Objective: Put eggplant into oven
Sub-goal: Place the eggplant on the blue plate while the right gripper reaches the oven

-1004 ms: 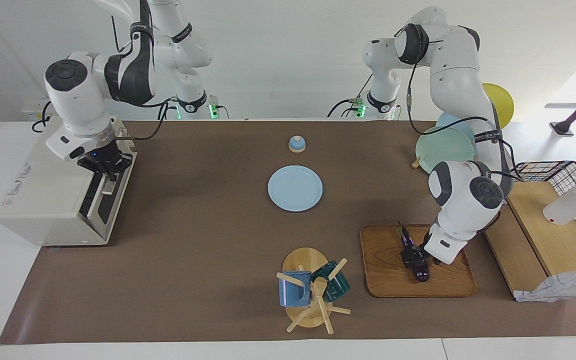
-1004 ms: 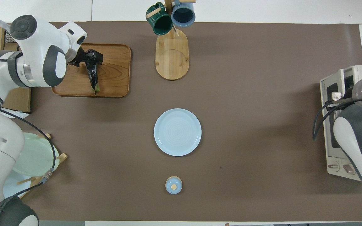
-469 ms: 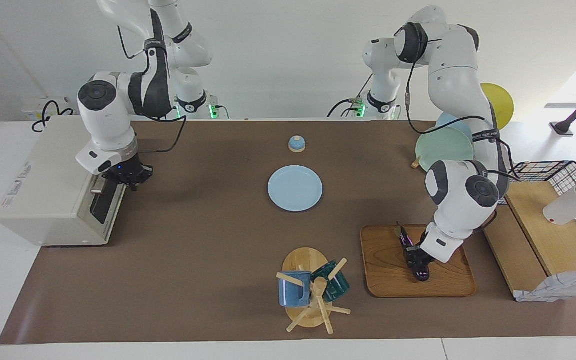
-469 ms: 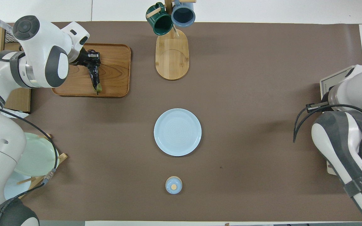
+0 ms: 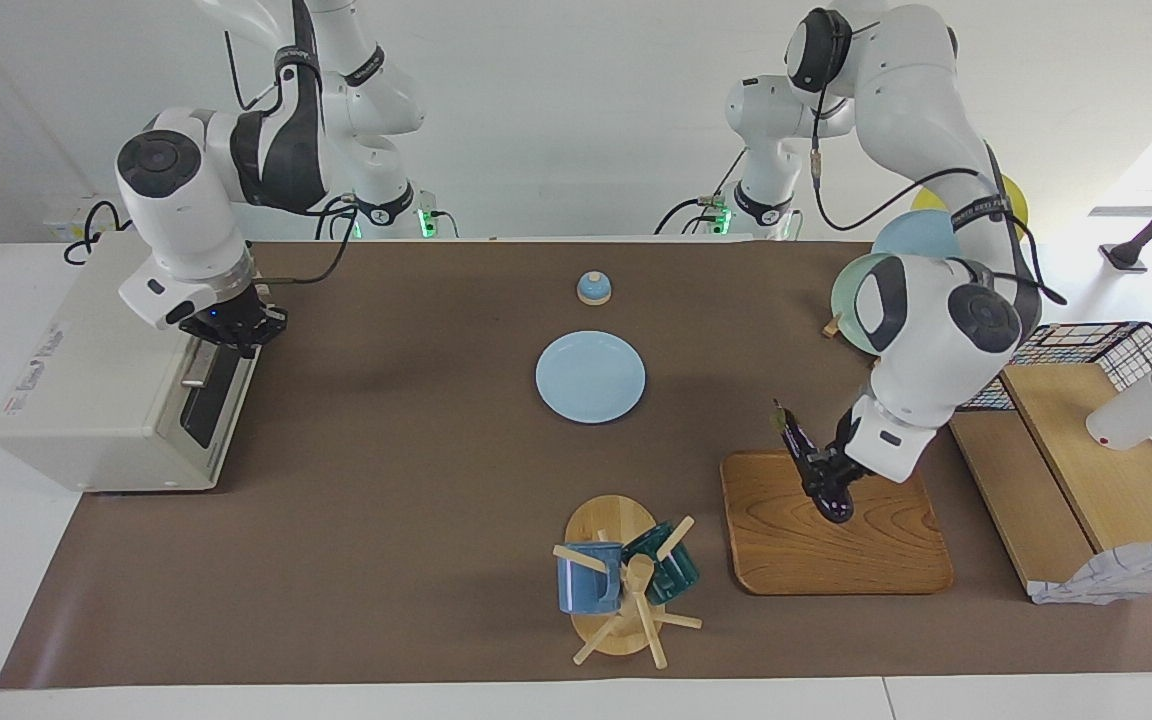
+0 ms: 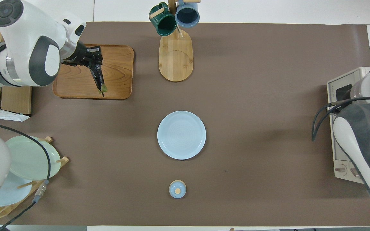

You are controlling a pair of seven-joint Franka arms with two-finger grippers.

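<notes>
- The left gripper (image 5: 829, 478) has its jaws closed on the eggplant (image 5: 816, 472), gripping it near the thicker end
- The eggplant hangs tilted in the air over the wooden tray (image 5: 836, 545), its green stem (image 5: 779, 414) pointing up and toward the robots, clear of the tray's surface
- The tray lies on the worktop (image 5: 416, 480) toward the left arm's end, beside the mug rack (image 5: 626, 590) with a blue mug and a green one
- The right gripper (image 5: 233, 330) has its jaws closed with nothing in them; it hovers over the top edge of the oven's door (image 5: 206, 395)
- The oven (image 5: 96, 390) stands at the right arm's end of the worktop, door shut or nearly so; I cannot tell which
- A blue plate (image 5: 590, 377) lies mid-worktop, with a small bell (image 5: 593, 288) nearer to the robots
</notes>
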